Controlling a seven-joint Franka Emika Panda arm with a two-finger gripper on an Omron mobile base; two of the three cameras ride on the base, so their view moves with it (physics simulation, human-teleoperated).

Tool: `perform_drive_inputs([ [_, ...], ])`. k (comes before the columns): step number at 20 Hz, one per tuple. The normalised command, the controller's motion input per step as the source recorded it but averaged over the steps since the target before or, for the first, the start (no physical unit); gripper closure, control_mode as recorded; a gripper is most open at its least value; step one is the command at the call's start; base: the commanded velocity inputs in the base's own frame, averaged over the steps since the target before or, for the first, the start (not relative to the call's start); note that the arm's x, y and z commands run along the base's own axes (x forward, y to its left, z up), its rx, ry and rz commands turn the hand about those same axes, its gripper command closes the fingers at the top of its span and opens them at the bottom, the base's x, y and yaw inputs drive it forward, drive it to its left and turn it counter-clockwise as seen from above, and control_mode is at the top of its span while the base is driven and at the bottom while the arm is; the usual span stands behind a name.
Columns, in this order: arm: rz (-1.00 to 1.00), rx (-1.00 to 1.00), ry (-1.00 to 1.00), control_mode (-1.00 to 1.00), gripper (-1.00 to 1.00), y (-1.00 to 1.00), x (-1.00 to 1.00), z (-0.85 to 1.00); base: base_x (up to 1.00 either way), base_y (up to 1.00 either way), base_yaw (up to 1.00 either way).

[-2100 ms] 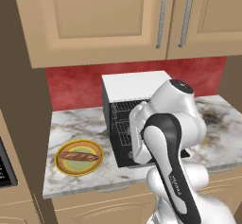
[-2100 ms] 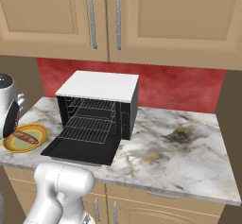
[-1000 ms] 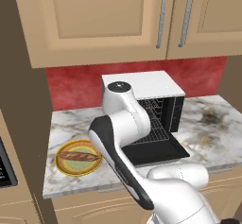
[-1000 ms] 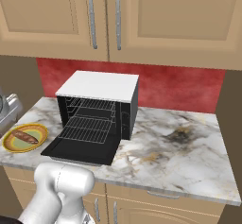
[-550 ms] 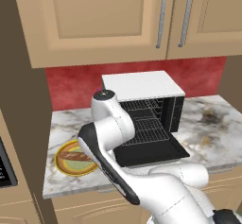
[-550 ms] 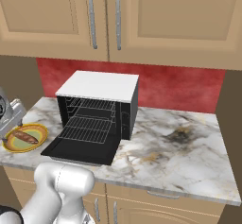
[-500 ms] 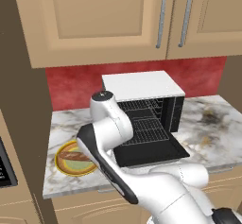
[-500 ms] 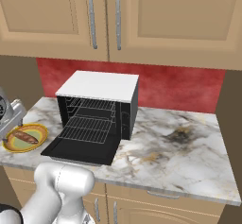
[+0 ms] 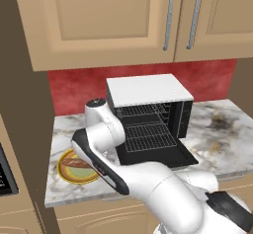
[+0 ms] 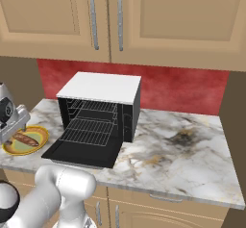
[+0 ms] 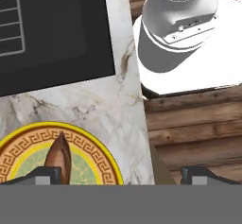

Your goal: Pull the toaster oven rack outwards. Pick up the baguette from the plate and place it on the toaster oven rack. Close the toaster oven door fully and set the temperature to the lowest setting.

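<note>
While the claw (image 11: 118,173) hangs spread wide above the near left of the marbled counter (image 10: 182,150), one baguette (image 10: 25,138) lies on one yellow-rimmed plate (image 10: 40,134) beneath it. Just beside stands one toaster oven (image 10: 101,106), its toaster oven door (image 10: 81,155) dropped flat, two wire racks inside, the lower toaster oven rack (image 10: 91,132) drawn forward. Behind are a red backsplash (image 10: 182,90) and tan wooden cabinets (image 10: 158,20).

Readable text: I find none anywhere.
toaster oven (image 9: 148,110): no brand or dial markings legible to me.
plate (image 11: 90,148): a key-pattern border, ornament only, no lettering.
cabinets (image 10: 158,20): unmarked.
</note>
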Motion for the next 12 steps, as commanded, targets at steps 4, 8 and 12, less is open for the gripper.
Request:
perform_drive_inputs([
  [4, 0.0, -0.04, 0.08, -1.0, -1.0, 0.24, 0.46, -0.29, 0.0, 0.0, 0.0],
  [8, 0.0, -0.11, 0.03, -1.0, -1.0, 0.32, 0.44, -0.3, 0.0, 0.0, 0.0],
  [12, -0.02, -0.13, 0.03, -1.0, -1.0, 0.28, 0.33, -0.26, 0.0, 0.0, 0.0],
])
